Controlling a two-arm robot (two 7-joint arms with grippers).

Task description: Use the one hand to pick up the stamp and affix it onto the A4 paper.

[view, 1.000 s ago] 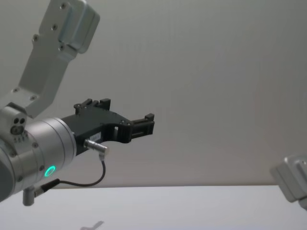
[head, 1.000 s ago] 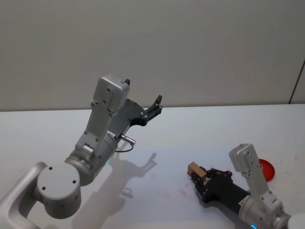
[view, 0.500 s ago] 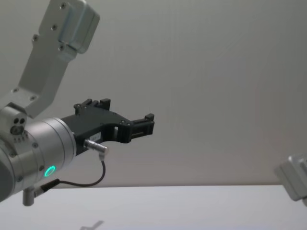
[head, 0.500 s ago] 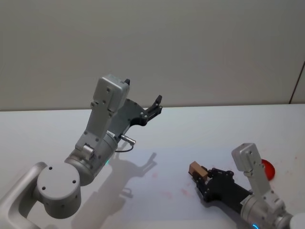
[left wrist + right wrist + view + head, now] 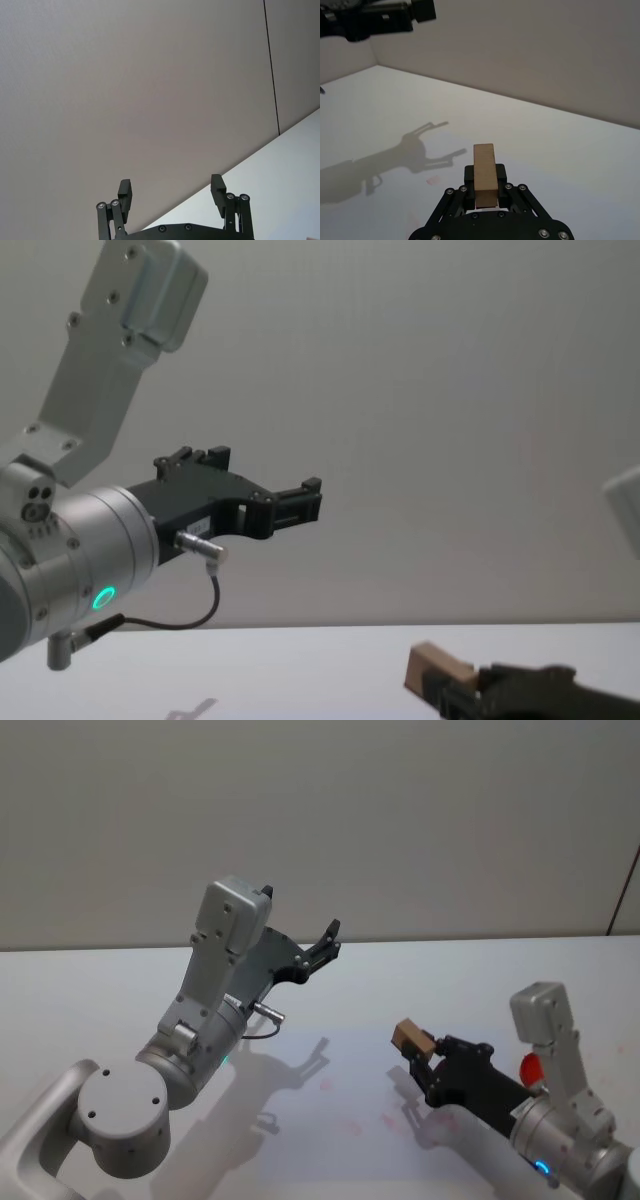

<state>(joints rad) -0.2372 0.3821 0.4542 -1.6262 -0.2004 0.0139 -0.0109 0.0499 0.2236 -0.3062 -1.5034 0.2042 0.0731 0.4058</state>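
right gripper [image 5: 419, 1058] fingers pinch the stamp [image 5: 411, 1037] above the table [image 5: 470, 978] a little right of centre; left gripper [image 5: 329, 940] hangs high, fingers spread.

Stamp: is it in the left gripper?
No, the stamp is clamped in the right gripper, while the left gripper has open jaws with nothing between them.

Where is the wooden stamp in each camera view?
Head view: stamp right of centre, in the right pincer.
Right wrist view: lower centre, gripped by that pincer.
Chest view: bottom right.
Left wrist view: faces the wall instead.
Shared landmark: the open left pincer, raised.
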